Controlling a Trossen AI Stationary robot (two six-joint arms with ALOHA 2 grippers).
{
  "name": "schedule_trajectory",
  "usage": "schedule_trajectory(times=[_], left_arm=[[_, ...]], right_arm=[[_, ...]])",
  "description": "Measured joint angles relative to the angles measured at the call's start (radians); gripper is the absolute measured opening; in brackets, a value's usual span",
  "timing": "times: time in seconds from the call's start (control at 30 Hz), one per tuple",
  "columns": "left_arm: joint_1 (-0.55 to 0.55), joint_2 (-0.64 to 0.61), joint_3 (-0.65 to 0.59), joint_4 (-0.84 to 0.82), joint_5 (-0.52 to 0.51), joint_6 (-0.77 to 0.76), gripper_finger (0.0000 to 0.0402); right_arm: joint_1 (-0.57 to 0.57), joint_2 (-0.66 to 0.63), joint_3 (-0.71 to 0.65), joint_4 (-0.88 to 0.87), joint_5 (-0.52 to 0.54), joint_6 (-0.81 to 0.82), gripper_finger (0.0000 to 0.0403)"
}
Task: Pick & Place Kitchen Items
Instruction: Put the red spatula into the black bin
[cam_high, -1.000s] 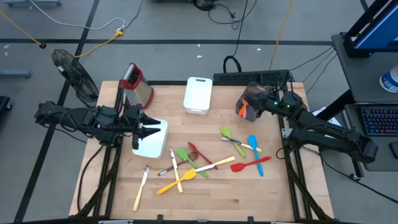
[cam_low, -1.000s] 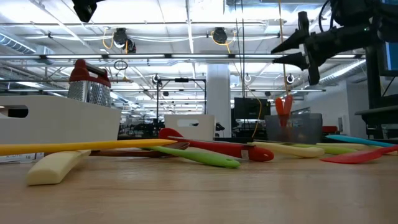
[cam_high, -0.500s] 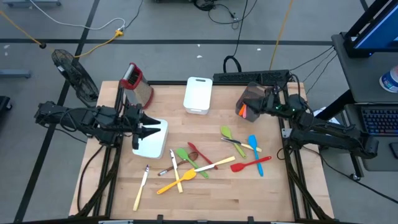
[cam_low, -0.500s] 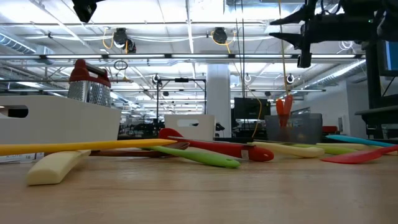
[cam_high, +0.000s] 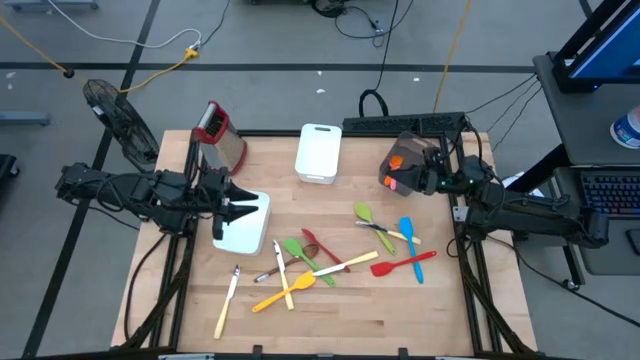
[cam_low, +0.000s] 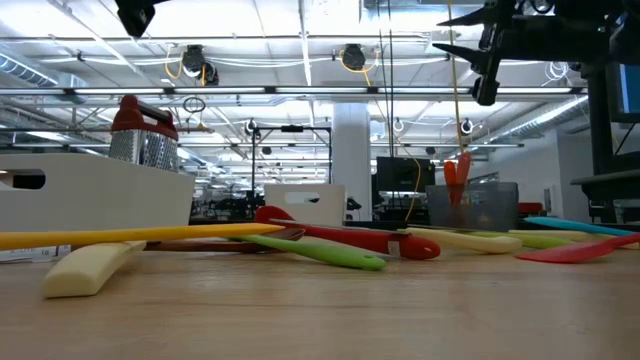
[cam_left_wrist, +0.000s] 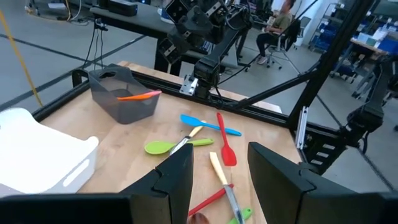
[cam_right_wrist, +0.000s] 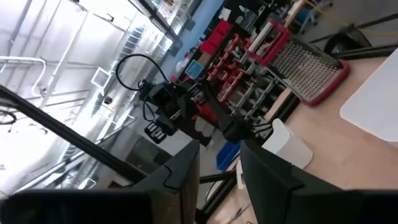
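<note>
- On the wooden table (cam_high: 440, 310): two green plastic spoons (cam_high: 368, 218), one blue spatula (cam_high: 407, 232), one red spatula (cam_high: 405, 266), four cream knives (cam_high: 227, 300).
- One orange utensil (cam_high: 397, 163) lies in the dark grey bin (cam_high: 400, 172).
- Right gripper (cam_high: 428, 172) hovers over this bin, fingers apart, empty.
- Left gripper (cam_high: 243, 205) waits over the white bin (cam_high: 252, 232), fingers apart, empty.

Left claw (cam_high: 243, 208) open, raised; right claw (cam_high: 425, 172) open, raised.

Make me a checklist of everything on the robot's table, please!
Surface: wooden table, bare at the near edge.
Job's things: mixed coloured utensils scattered mid-table, among them a blue spatula, a red spatula and a cream knife; orange utensils in the grey bin.
Clutter: box grater; white bin; white tray.
Grippers: left gripper open and empty over the white tray; right gripper open and empty, raised over the grey bin.
Cables: loose on the floor behind the table.
Surroundings: a seated person in the left wrist view.
</note>
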Motion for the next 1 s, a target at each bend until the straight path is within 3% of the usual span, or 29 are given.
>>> schedule_trajectory(times=[0.57,0.8,1.0], left_arm=[[0.000,0.000,0.000,0.003,0.001,-0.047,0.0157],[0.000,0.000,0.000,0.003,0.002,-0.050,0.0157],[0.000,0.000,0.000,0.003,0.002,-0.051,0.0157]], right_arm=[[-0.001,0.000,0.000,0.048,-0.091,-0.075,0.0107],[-0.001,0.004,0.000,0.045,-0.199,-0.085,0.0101],[0.011,0.010,0.000,0.045,-0.398,-0.269,0.0100]])
